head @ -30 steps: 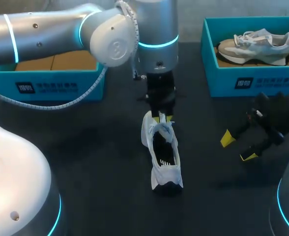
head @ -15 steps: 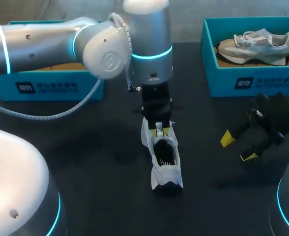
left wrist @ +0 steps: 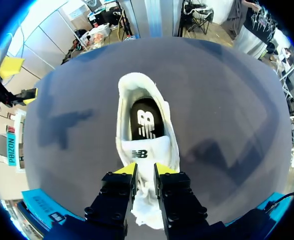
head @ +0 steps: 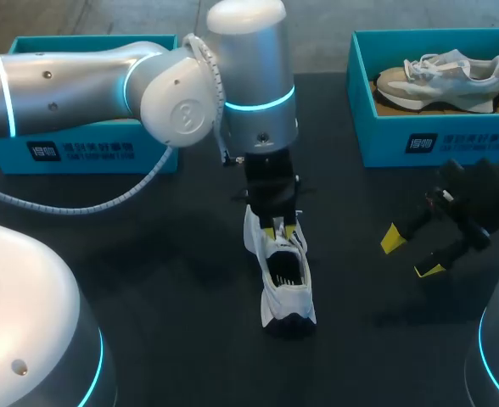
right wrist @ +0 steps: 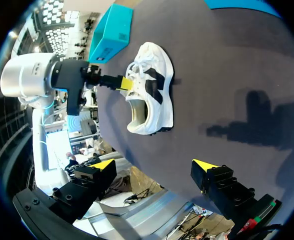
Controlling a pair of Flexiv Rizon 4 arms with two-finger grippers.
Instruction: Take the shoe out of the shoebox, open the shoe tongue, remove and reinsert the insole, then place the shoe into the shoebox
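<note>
A white shoe (head: 285, 292) stands on the dark table's middle, toe away from me and heel toward the front edge. My left gripper (head: 282, 229) comes down over its forefoot. In the left wrist view this gripper (left wrist: 145, 170) is shut on the white tongue (left wrist: 142, 151), one yellow tip on each side. Ahead of the fingers the black insole (left wrist: 147, 120) shows inside the shoe's mouth. My right gripper (head: 411, 254) hangs open to the right of the shoe, apart from it. From the right wrist view the open gripper (right wrist: 153, 165) faces the shoe (right wrist: 159, 100) side-on.
A teal shoebox (head: 385, 140) at the back right holds a grey and white shoe (head: 440, 76). A second teal box (head: 88, 151) stands at the back left, partly behind my left arm. Bare table lies between the shoe and the right gripper.
My left gripper has come down and toward the front along the shoe, onto the tongue and laces. The shoe has stayed in place. The right arm has not moved.
</note>
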